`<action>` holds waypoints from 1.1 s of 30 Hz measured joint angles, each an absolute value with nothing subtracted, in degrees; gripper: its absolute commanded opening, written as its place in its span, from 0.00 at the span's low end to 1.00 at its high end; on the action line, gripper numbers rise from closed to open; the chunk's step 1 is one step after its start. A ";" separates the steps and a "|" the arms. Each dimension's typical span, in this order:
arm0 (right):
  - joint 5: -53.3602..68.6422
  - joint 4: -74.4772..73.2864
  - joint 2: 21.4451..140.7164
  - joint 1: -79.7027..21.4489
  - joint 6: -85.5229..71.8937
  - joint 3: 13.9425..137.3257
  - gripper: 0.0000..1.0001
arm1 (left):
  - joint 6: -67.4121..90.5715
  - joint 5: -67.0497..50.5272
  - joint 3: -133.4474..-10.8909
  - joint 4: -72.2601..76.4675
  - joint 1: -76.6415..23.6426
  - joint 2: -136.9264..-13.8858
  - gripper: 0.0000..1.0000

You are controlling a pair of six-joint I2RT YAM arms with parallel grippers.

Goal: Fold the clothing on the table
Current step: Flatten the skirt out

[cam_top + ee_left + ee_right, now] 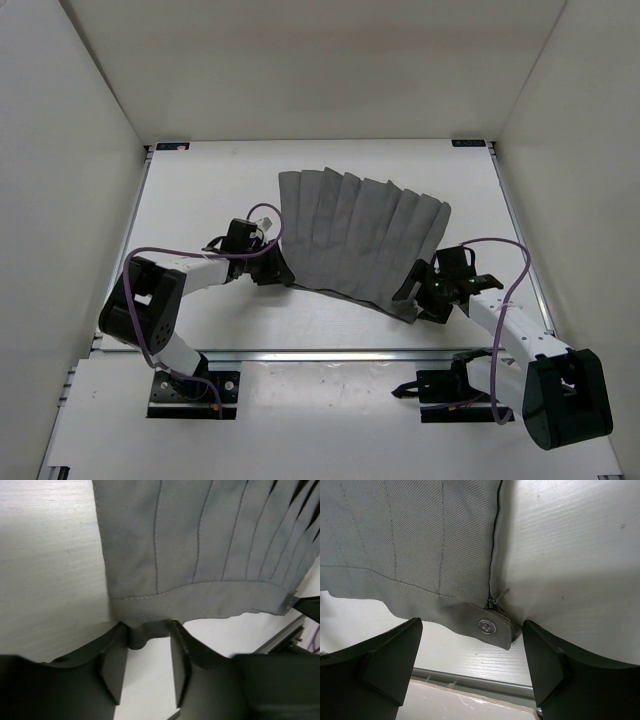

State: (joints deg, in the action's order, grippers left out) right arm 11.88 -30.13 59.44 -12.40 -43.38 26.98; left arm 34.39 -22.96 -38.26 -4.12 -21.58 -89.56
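Centre frame from above, the grey skirt (360,235) lies fanned on the table (200,200). At its lower-left corner the left gripper (147,626) sits part-open astride the cloth. The right gripper (472,624) gapes wide around the corner with the snap (486,626), lower right.

clothing (360,240) on table (220,190) | left fingers (112,665) at near-left corner | right fingers (390,660) at near-right corner

Overhead camera sits high behind the arm bases, looking down on the whole table (200,200). Left wrist camera is in tight on the clothing (200,545), at its near left corner. Right wrist camera is just as tight on the near right corner. All three views share the garment's band along the table's near edge.
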 measured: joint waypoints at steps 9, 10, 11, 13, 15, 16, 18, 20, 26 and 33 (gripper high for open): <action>12.71 -27.44 59.16 -12.40 -43.99 25.82 0.75 | 34.98 -20.34 -38.48 -4.89 -21.43 -90.41 0.00; 12.71 -27.27 59.16 -12.67 -44.03 25.82 0.75 | 35.00 -20.01 -38.46 -5.04 -21.45 -90.26 0.00; 12.69 -26.94 59.16 -13.06 -44.16 25.76 0.74 | 35.11 -19.35 -38.39 -5.34 -21.47 -89.91 0.00; 12.80 -26.24 59.16 -13.80 -44.60 25.47 0.72 | 35.27 -17.96 -37.89 -6.09 -21.50 -88.58 0.00; 12.84 -25.47 59.09 -14.63 -45.15 25.08 0.69 | 35.51 -16.62 -37.08 -6.42 -21.50 -86.83 0.00; 12.86 -24.93 58.85 -15.05 -45.52 24.69 0.66 | 35.66 -15.99 -36.34 -6.44 -21.50 -85.67 0.00; 13.04 -24.05 58.15 -15.62 -46.37 23.75 0.63 | 36.05 -15.16 -35.00 -6.74 -21.50 -83.68 0.00; 12.93 -23.51 57.43 -16.36 -47.29 23.03 0.64 | 36.14 -14.41 -34.20 -7.20 -21.50 -82.52 0.00; 11.11 -24.38 58.76 -20.32 -49.82 23.49 0.65 | 36.25 -13.56 -34.00 -7.92 -21.52 -81.91 0.00; 10.13 -26.02 66.30 -23.70 -51.20 27.35 0.39 | 36.23 -13.04 -34.00 -8.23 -21.45 -81.43 0.00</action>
State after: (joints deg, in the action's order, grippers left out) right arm 10.13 -26.02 66.30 -23.70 -51.20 27.35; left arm 36.23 -13.04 -34.00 -8.23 -21.45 -81.43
